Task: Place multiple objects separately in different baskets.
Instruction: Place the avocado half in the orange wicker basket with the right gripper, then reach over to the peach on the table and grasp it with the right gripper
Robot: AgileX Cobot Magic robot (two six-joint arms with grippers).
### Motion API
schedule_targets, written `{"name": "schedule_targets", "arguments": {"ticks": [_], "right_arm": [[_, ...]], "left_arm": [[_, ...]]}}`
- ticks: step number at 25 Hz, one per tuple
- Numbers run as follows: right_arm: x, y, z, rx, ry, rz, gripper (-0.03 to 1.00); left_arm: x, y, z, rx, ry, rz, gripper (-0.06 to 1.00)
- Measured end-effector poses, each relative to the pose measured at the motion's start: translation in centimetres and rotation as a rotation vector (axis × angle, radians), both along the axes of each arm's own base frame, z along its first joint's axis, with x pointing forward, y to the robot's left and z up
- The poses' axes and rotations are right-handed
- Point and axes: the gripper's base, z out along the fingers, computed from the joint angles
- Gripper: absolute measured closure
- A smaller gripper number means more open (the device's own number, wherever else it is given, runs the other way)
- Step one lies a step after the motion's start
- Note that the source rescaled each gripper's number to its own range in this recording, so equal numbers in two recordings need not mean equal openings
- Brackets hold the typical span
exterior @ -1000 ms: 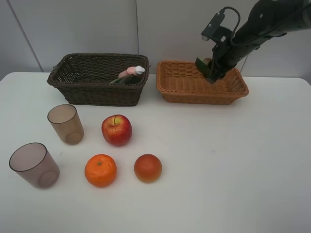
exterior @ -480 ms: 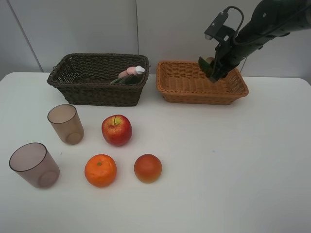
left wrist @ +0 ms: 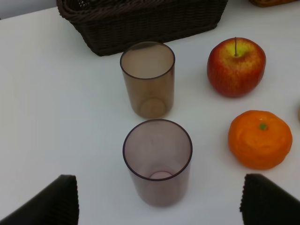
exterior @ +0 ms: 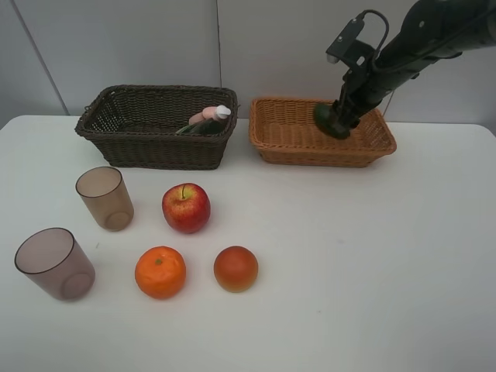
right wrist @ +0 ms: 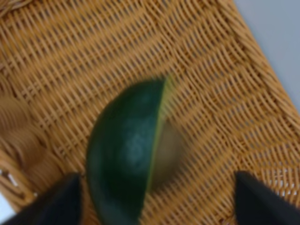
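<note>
The halved avocado (right wrist: 126,154) is inside the light basket (exterior: 325,155), toward its back right part, just under the right gripper (exterior: 346,113). In the right wrist view the avocado's dark green skin faces the camera and its pale cut face is turned sideways, seen nearly edge-on. Its long axis runs slantwise across the weave. It is blurred, so whether it rests on the basket floor cannot be told. The right fingers (right wrist: 51,201) are about half open around it and still opening. Just left of the light basket stands the dark basket (exterior: 155,151) with the pink spray bottle (exterior: 208,115) lying in it. Well in front of the light basket and to its left sit the apple (exterior: 186,208), orange (exterior: 160,272), orange-red fruit (exterior: 235,268) and two upright cups (exterior: 105,198). The left gripper (left wrist: 159,211) hangs spread apart by the nearer cup (left wrist: 157,161), holding nothing.
</note>
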Motion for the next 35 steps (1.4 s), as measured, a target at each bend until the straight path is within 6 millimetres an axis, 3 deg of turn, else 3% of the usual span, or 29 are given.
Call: {"name": "schedule_targets", "arguments": {"ticks": [2,6,35], "right_arm": [[0.11,0.01,0.08,0.002,-0.015,-0.001,0.19],[0.21,0.02,0.17,0.005,-0.029,-0.002,0.05],[0.23,0.06,0.19,0.014,-0.031,-0.007,0.03]], "left_arm": [[0.0,0.0,0.0,0.0,0.0,0.0,0.0],[0.0,0.0,0.0,0.0,0.0,0.0,0.0],[0.0,0.0,0.0,0.0,0.0,0.0,0.0]]}}
